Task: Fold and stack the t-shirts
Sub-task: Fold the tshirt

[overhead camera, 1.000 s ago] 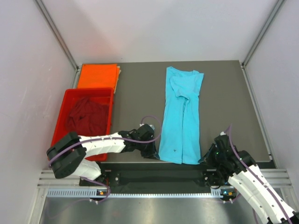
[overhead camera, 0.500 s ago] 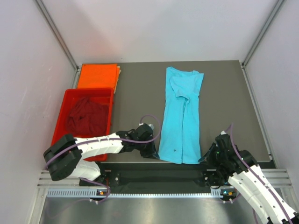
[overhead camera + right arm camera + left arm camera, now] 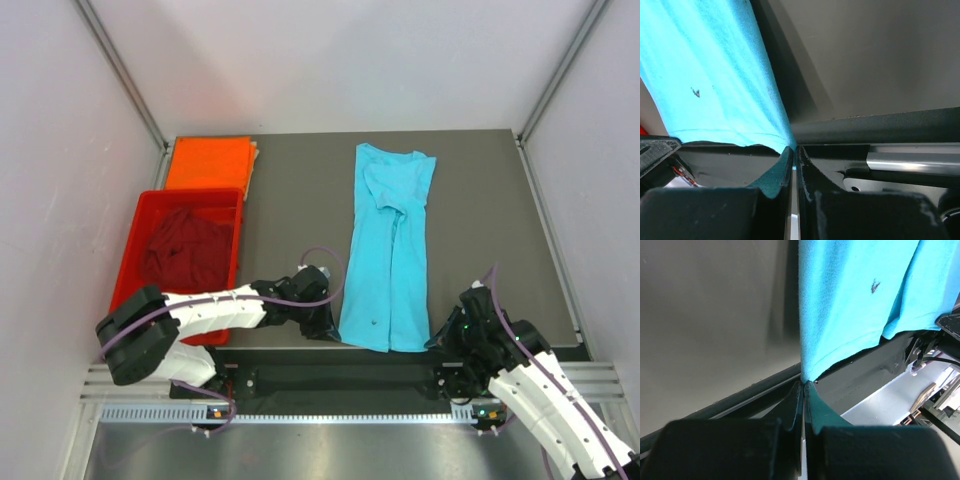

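Note:
The turquoise-blue t-shirt [image 3: 388, 245] lies folded into a long narrow strip down the middle of the dark table, collar at the far end. My left gripper [image 3: 331, 328] is shut on its near left hem corner [image 3: 807, 374]. My right gripper [image 3: 440, 338] is shut on the near right hem corner [image 3: 785, 136]. The hem hangs slightly over the table's near edge. A folded bright orange t-shirt [image 3: 209, 162] rests at the far left. The dark maroon t-shirt [image 3: 188, 248] lies crumpled inside the red tray [image 3: 236, 255].
The red tray sits along the table's left side, close to my left arm. Sloped white walls with metal rails [image 3: 122, 75] close in both sides. A black and silver base rail [image 3: 330, 385] runs below the near table edge.

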Available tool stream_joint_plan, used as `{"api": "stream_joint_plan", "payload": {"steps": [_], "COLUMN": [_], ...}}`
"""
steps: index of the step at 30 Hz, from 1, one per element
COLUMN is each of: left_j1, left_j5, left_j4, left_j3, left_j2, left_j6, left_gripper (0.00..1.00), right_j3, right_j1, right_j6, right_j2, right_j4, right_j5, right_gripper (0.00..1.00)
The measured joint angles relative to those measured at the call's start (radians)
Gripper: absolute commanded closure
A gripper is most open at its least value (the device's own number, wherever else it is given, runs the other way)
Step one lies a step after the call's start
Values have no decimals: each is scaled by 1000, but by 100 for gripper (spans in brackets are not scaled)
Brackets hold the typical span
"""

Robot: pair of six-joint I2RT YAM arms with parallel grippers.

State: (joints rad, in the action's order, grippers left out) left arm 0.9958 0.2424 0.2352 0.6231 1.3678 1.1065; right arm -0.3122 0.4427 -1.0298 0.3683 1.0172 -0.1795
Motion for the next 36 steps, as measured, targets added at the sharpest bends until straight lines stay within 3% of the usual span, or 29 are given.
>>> {"api": "stream_joint_plan", "payload": {"steps": [34, 35, 36], "left_j1": [0, 0, 0], "left_j5": [3, 3, 3], "left_j4": [13, 13, 13], "left_j3": [53, 53, 53], "left_j2": [55, 55, 55], "left_j6": [-5, -5, -5], "left_gripper": [100, 100, 100], "right_j3": [-24, -23, -23], "right_j1": [0, 0, 0], "right_j6": [34, 34, 34], "right_j2": [34, 34, 34], "right_j4": [-7, -7, -7], "right_j5": [7, 7, 6], "right_gripper": [100, 98, 91]}}
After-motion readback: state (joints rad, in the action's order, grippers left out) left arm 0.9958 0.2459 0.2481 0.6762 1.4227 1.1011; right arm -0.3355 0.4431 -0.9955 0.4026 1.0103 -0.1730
